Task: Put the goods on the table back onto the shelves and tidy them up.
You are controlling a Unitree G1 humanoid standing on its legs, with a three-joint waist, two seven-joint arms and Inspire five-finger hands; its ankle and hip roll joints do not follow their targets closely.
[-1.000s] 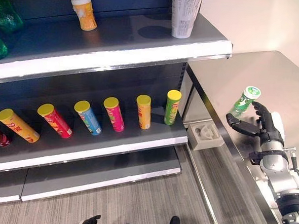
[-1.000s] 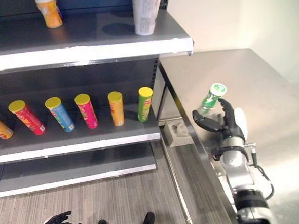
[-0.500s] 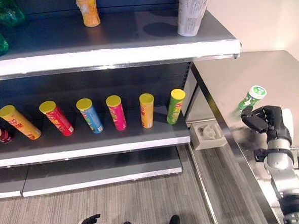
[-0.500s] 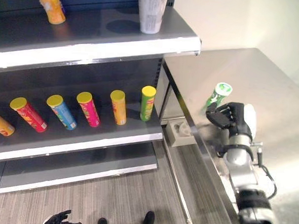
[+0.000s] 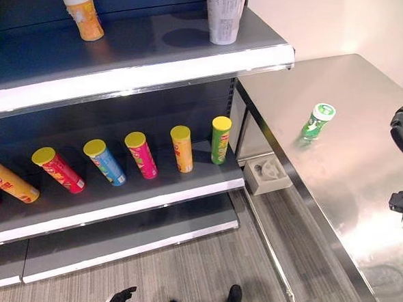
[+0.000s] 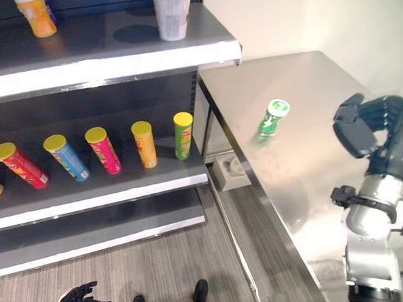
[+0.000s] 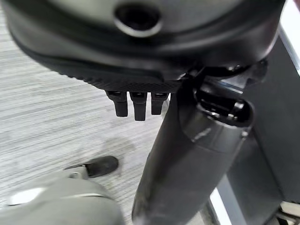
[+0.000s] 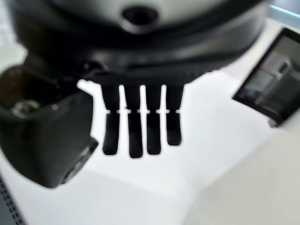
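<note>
Right eye view has the right hand [image 6: 374, 124] raised above the steel bench [image 6: 310, 171], well apart from the green can [image 6: 272, 118], which stands alone and upright on the bench near its shelf-side edge, white lid on top. In its own wrist view the right hand's fingers [image 8: 140, 126] are curled closed side by side, holding nothing. The left hand [image 6: 80, 296] shows at the bottom edge over the striped grey floor [image 6: 181, 259]; its fingers [image 7: 135, 104] are partly cut off by the palm in the left wrist view, but they look straight and empty. On the dark middle shelf [image 5: 151, 196] six tall round tubes with yellow lids lean in a row: an orange-yellow one [image 5: 8, 179], partly cut by the edge in the right eye view, a red one [image 5: 57, 169], a blue one [image 5: 104, 161], a pink one [image 5: 140, 154], an orange one [image 5: 182, 148] and a green one [image 5: 220, 139]. A dark red thing at the far left is mostly cut off. The top shelf [image 5: 159, 66] carries an orange cup [image 5: 81, 10] with a pale lid and a tall white printed tube [image 5: 224, 14], its top out of frame. A small pale moulded tray [image 5: 267, 174] sits on the floor between shelf and bench.
</note>
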